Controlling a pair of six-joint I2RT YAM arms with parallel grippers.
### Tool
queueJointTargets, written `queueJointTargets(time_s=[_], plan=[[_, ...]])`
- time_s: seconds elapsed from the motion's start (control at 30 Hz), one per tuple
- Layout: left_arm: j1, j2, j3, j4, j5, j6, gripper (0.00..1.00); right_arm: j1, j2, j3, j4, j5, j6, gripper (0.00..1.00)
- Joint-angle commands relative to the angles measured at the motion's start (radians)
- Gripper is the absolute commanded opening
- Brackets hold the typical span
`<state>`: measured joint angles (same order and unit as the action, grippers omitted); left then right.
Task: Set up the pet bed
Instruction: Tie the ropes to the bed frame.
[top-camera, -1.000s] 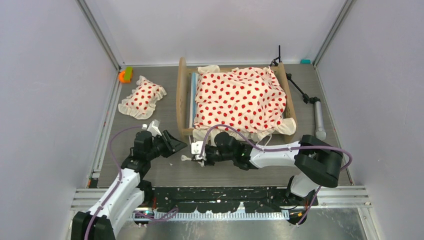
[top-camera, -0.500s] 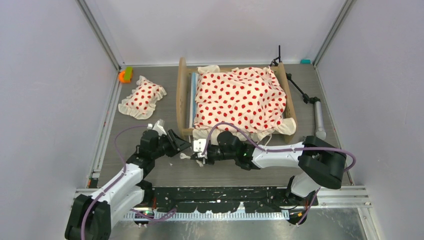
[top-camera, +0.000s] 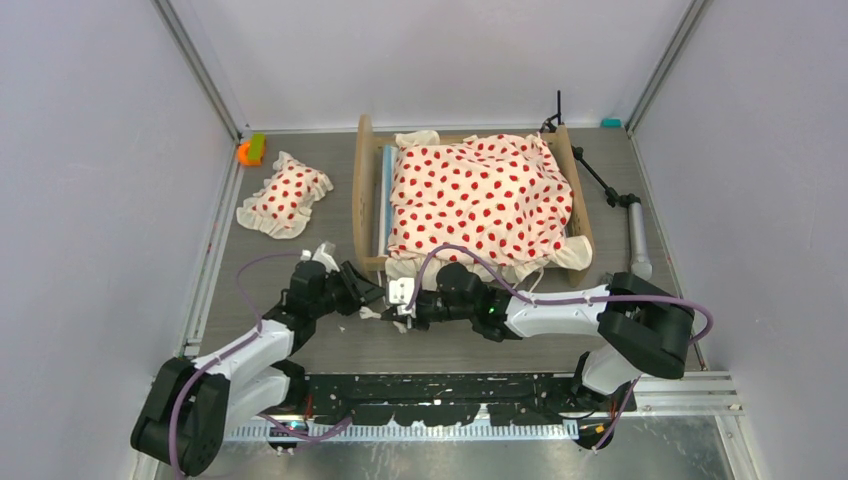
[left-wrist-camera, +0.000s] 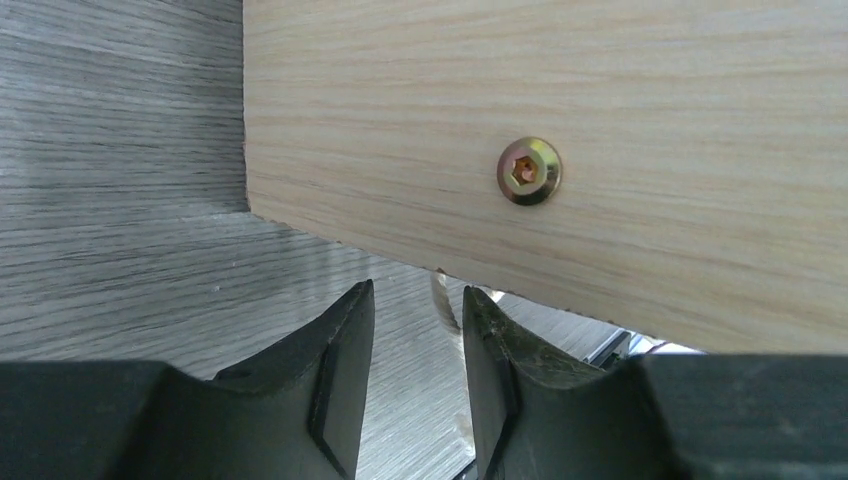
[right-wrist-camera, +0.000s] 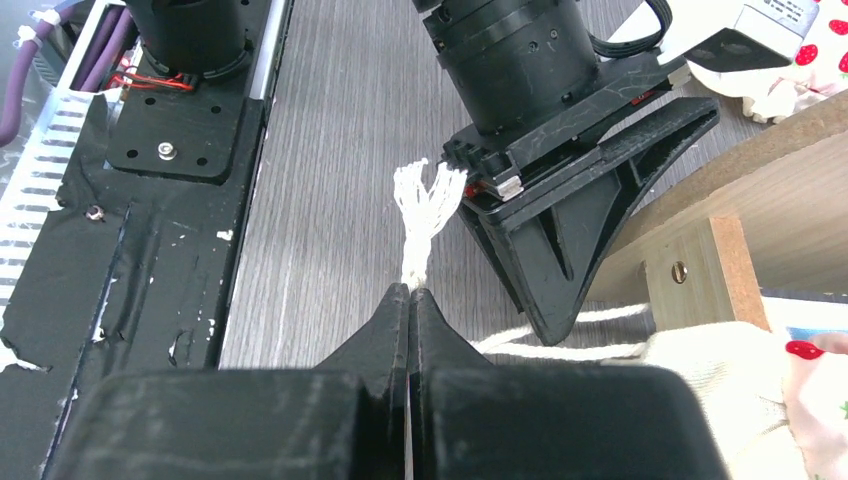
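A small light-wood pet bed frame (top-camera: 362, 190) with rounded end boards stands at the back middle of the grey wood-grain bench (top-camera: 450, 350). A cream blanket with red polka dots and a ruffled edge (top-camera: 480, 195) covers most of the frame, and a strip of blue-white striped mattress (top-camera: 383, 200) shows along its left side. A matching cream, red-dotted ruffled pillow (top-camera: 285, 195) lies on the bench to the left of the bed, apart from it.

Both arms reach to the bed's near left corner. The right claw (right-wrist-camera: 410, 295) is pressed together, pinching a white frayed cotton cord (right-wrist-camera: 422, 205) just below its splayed end; the cord trails back toward the cream bedding by the bed's leg. The left claw (left-wrist-camera: 415, 295) sits just beside the right one, close against the pale wood board with its brass-coloured hex screw (left-wrist-camera: 530, 171). Its fingers (left-wrist-camera: 345, 370) are spread partway with nothing between them, though a bit of cord shows beyond the gap.

A black tripod stand (top-camera: 605, 185) lies right of the bed, and a small orange and green object (top-camera: 250, 150) sits in the far left corner.
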<state>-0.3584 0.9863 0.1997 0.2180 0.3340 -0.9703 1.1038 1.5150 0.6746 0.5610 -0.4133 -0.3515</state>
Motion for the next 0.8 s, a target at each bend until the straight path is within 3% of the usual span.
queueJointTargets(time_s=[0.0,0.37,0.77], plan=[[-0.01,0.031,0.013,0.105,-0.031,-0.014,0.39,-0.003,-0.045,-0.002,0.061,-0.018,0.014,0.0],[-0.026,0.129,0.029,0.203,-0.029,-0.044,0.32,-0.002,-0.042,-0.016,0.074,-0.017,0.026,0.0],[-0.029,0.107,0.05,0.208,-0.026,-0.065,0.01,-0.002,-0.042,-0.068,0.161,0.039,0.079,0.0]])
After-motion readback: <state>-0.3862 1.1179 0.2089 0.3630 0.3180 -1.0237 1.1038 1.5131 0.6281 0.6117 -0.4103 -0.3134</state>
